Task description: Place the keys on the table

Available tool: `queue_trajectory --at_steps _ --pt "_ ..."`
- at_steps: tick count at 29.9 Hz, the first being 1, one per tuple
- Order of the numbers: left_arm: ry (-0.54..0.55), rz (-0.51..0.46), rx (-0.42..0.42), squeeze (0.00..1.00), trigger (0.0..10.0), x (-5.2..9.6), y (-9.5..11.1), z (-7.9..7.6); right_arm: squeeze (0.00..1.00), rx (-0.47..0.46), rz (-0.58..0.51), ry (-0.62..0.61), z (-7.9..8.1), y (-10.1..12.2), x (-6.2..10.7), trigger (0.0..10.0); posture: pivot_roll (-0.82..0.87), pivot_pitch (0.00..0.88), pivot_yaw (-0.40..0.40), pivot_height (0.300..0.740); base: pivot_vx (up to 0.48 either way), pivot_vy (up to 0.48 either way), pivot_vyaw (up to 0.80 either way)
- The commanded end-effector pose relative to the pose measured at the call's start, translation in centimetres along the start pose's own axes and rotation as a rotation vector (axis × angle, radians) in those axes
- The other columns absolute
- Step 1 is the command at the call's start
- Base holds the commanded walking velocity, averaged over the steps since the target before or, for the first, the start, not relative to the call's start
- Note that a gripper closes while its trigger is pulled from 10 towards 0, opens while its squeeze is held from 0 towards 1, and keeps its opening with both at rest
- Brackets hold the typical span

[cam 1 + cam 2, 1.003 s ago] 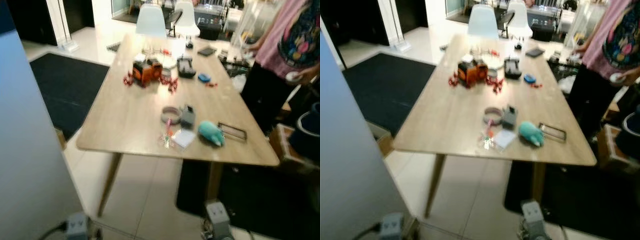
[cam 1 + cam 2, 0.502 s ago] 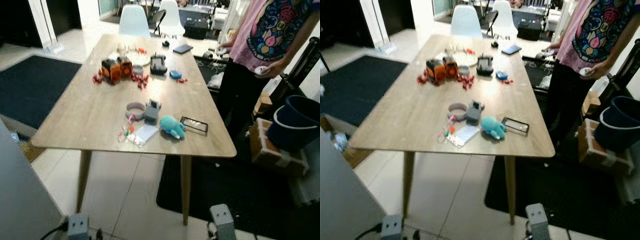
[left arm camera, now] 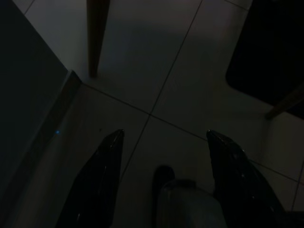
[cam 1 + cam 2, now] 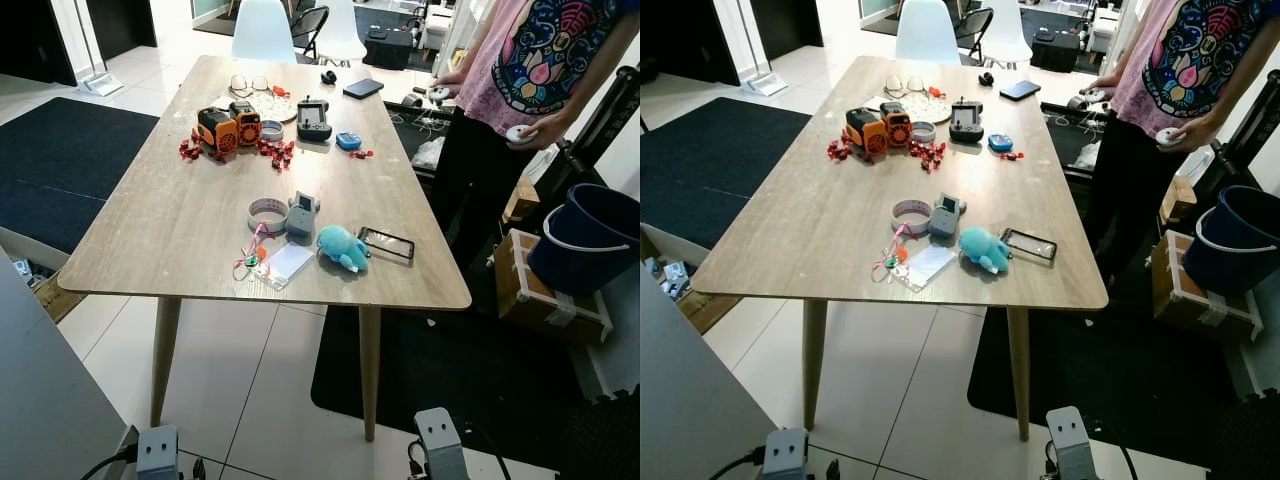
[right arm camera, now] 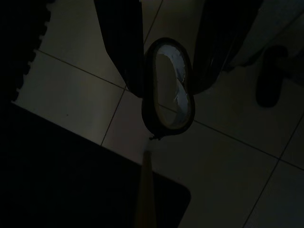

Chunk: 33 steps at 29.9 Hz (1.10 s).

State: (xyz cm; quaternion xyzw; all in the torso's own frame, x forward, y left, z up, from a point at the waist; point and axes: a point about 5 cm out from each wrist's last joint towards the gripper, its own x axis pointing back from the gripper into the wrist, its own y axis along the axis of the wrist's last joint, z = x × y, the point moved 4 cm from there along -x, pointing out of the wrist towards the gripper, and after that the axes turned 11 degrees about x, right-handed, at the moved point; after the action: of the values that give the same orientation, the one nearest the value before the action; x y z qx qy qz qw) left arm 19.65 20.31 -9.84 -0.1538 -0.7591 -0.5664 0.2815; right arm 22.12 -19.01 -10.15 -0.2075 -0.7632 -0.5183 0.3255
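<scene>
In the right wrist view my right gripper [image 5: 167, 71] hangs low over the tiled floor, shut on a dark-rimmed hollow oval ring; any keys on it are hidden in the dark. The left gripper [image 3: 165, 135] is open over the floor beside a table leg [image 3: 96, 33], with nothing between its fingers. The long wooden table [image 4: 170, 220] stands ahead of me. Near its front edge lie a small colourful key bunch [image 4: 250, 263] and a white card [image 4: 287, 264].
Also on the table are a teal plush [image 4: 340, 245], a phone [image 4: 386, 242], a tape roll [image 4: 267, 211] and orange toys [image 4: 228, 125]. A person [image 4: 530, 60] stands at its right side by a blue bucket [image 4: 585, 235] and a box [image 4: 550, 300]. A pale panel [image 4: 40, 400] stands close on my left.
The camera has swung and steadied, so the table sits farther left and sharp. Nothing on the table has moved.
</scene>
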Motion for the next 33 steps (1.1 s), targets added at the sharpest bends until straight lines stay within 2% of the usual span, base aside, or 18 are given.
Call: queue_trajectory --at_steps 1,4,5,7,8,11,13,14,16,18,21,22,23,25,26,27,30,33 --pt "0.01 0.006 -0.017 0.0 10.0 0.2 -0.3 0.2 0.0 0.007 -0.008 -0.016 -0.7 0.1 0.1 10.0 0.06 0.062 -0.083 0.74 0.0 0.0 0.0" --pt "0.015 -0.04 -0.011 0.0 10.0 0.0 0.4 -0.2 0.0 0.048 -0.084 -0.109 -2.7 1.5 0.1 10.0 0.06 0.062 -0.092 0.74 0.0 0.0 0.0" --pt "0.015 -0.04 -0.011 0.0 10.0 0.0 0.4 -0.2 0.0 0.048 -0.084 -0.109 -2.7 1.5 0.1 10.0 0.06 0.062 -0.092 0.74 0.0 0.0 0.0" --pt "0.013 -0.052 -0.008 0.0 10.0 0.0 0.7 -0.3 0.0 0.029 -0.1 -0.205 -4.8 1.7 0.4 10.0 0.05 0.061 -0.093 0.74 0.0 0.0 0.0" --pt "0.011 -0.057 -0.006 0.0 10.0 0.0 0.7 -0.4 0.0 0.015 -0.098 -0.258 -6.0 1.6 0.6 10.0 0.05 0.063 -0.091 0.74 0.0 0.0 0.0" --pt "0.011 -0.061 -0.006 0.0 10.0 0.0 0.8 -0.4 0.0 0.006 -0.096 -0.29 -6.8 1.5 0.8 10.0 0.05 0.063 -0.091 0.74 0.0 0.0 0.0" --pt "0.008 -0.066 -0.007 0.0 10.0 0.0 0.8 -0.5 0.0 -0.016 -0.063 -0.374 -9.2 0.5 1.6 10.0 0.04 0.068 -0.089 0.74 0.0 0.0 0.0" --pt "0.008 -0.066 -0.007 0.0 10.0 0.0 0.8 -0.5 0.0 -0.016 -0.063 -0.374 -9.2 0.5 1.6 10.0 0.04 0.068 -0.089 0.74 0.0 0.0 0.0" --pt "0.005 -0.071 -0.009 0.0 10.0 0.1 0.8 -0.6 0.0 -0.019 -0.04 -0.4 -10.3 -0.2 2.0 10.0 0.04 0.068 -0.089 0.74 0.0 0.0 0.0" --pt "0.004 -0.073 -0.01 0.0 10.0 0.1 0.9 -0.6 0.0 -0.013 -0.03 -0.374 -10.1 -0.4 2.0 10.0 0.04 0.069 -0.09 0.74 0.0 0.0 0.0" --pt "0.005 -0.071 -0.009 0.0 10.0 0.0 0.8 -0.7 0.0 -0.012 0.013 -0.258 -7.7 -0.8 1.2 10.0 0.04 0.068 -0.093 0.74 0.0 0.0 0.0" --pt "0.005 -0.071 -0.009 0.0 10.0 0.0 0.8 -0.7 0.0 -0.012 0.013 -0.258 -7.7 -0.8 1.2 10.0 0.04 0.068 -0.093 0.74 0.0 0.0 0.0" --pt "0.006 -0.07 -0.008 0.0 10.0 0.0 0.8 -0.7 0.0 0.002 0.016 -0.23 -7.0 -0.8 1.0 10.0 0.04 0.068 -0.093 0.74 0.0 0.0 0.0" --pt "0.006 -0.07 -0.008 0.0 10.0 0.0 0.8 -0.7 0.0 0.002 0.016 -0.23 -7.0 -0.8 1.0 10.0 0.04 0.068 -0.093 0.74 0.0 0.0 0.0" --pt "0.007 -0.068 -0.008 0.0 10.0 0.0 0.8 -0.8 0.0 0.026 0.016 -0.193 -6.0 -0.5 0.7 10.0 0.05 0.067 -0.097 0.74 0.0 0.0 0.0" --pt "0.007 -0.068 -0.008 0.0 10.0 0.0 0.8 -0.8 0.0 0.026 0.016 -0.193 -6.0 -0.5 0.7 10.0 0.05 0.067 -0.097 0.74 0.0 0.0 0.0" --pt "0.005 -0.057 -0.016 0.0 10.0 0.0 0.7 -0.8 0.0 0.05 0.028 -0.101 -3.4 0.0 0.1 10.0 0.06 0.066 -0.089 0.74 0.0 0.0 0.0" --pt "-0.003 -0.05 -0.027 0.0 10.0 0.0 0.6 -0.8 0.0 0.041 0.041 -0.079 -2.7 -0.2 0.0 10.0 0.06 0.067 -0.081 0.74 0.0 0.0 0.0"
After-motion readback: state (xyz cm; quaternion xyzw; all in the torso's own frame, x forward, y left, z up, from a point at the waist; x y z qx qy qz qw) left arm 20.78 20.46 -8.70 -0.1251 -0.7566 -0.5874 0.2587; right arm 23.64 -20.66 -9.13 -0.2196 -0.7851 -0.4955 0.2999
